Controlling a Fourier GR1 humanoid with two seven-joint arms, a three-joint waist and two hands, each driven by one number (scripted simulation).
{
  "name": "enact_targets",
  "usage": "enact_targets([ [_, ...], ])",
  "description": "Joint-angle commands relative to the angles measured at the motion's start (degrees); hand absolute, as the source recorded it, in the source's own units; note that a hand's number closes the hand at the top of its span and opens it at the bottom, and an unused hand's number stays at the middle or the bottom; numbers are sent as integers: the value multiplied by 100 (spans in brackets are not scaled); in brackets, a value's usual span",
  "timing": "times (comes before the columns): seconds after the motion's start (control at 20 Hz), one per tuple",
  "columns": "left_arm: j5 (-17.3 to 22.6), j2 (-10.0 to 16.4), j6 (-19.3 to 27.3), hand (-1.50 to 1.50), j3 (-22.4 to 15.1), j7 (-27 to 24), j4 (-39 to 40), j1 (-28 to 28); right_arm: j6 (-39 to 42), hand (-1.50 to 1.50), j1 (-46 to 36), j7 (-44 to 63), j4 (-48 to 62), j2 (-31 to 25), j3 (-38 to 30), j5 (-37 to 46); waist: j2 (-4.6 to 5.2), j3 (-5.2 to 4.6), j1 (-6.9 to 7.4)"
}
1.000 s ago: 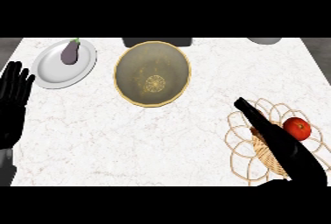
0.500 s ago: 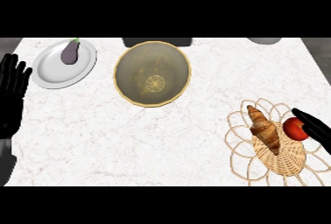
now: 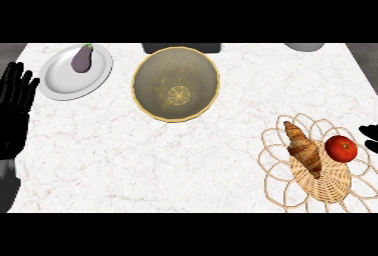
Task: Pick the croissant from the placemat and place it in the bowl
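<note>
left hand (image 3: pixel 16 106) flat, right hand (image 3: pixel 370 132) mostly hidden

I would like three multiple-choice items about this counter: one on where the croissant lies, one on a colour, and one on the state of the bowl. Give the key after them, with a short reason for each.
1. Where does the croissant lie?
A. In the bowl
B. On the woven placemat, left of the tomato in the view
C. On the plate

2. What colour is the plate under the eggplant?
A. Red
B. Black
C. White

3. What is the state of the bowl?
A. It holds nothing
B. It holds the tomato
C. It lies upside down

Key:
1 B, the croissant lies across the placemat beside the tomato.
2 C, the bare part of the plate shows white.
3 A, only the bowl's own inner pattern shows inside it.
</note>
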Motion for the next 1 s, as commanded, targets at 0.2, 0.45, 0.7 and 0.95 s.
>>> enact_targets([
  [0.2, -144, -144, -58, 0, 67, 145, 78, -265, 1097, -150, -240, 431, -44, -606, -100, 279, 18, 6, 78],
  [0.45, -404, -363, -205, 0, 156, -55, 593, -550, 990, -150, -428, -94, 503, 55, 455, 1504, 30, 10, 87],
  [0.7, -440, -464, -320, 0, 262, 56, -24, -9, 1088, -150, -833, -685, 1338, 286, 580, 2075, 19, 12, 124],
  [0.95, -500, -579, -495, 0, 409, 17, 29, 28, 1011, -150, -1118, -584, 1744, 767, 1055, 2640, 20, 10, 113],
])
